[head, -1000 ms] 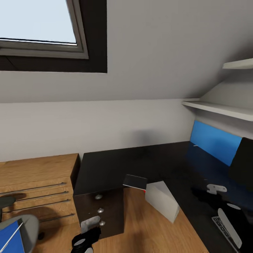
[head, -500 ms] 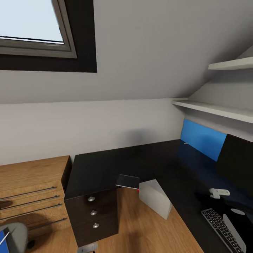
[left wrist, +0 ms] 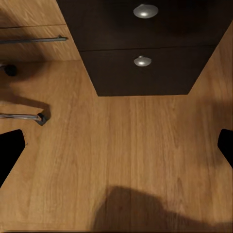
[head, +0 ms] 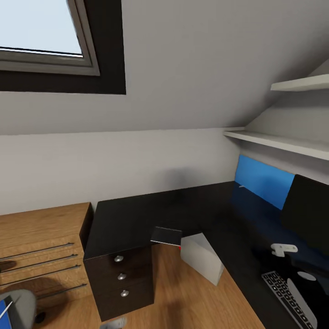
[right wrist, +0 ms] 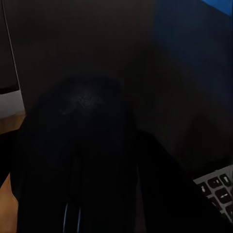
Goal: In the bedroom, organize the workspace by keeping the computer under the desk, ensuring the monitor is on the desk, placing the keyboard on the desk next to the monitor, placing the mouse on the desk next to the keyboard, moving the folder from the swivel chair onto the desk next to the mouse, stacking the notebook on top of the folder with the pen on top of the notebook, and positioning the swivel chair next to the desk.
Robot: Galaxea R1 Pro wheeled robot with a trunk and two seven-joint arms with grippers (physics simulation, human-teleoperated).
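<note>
Black desk (head: 192,214), view unchanged

The keyboard (head: 292,299), monitor (head: 308,208) and swivel chair (head: 18,308) are cut off by the head view's edges; the folder (head: 4,310) barely shows.

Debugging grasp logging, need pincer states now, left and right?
Left pincer: open, nothing between the fingers, wooden floor beyond.
Right pincer: cannot tell, its wrist view is too dark.
</note>
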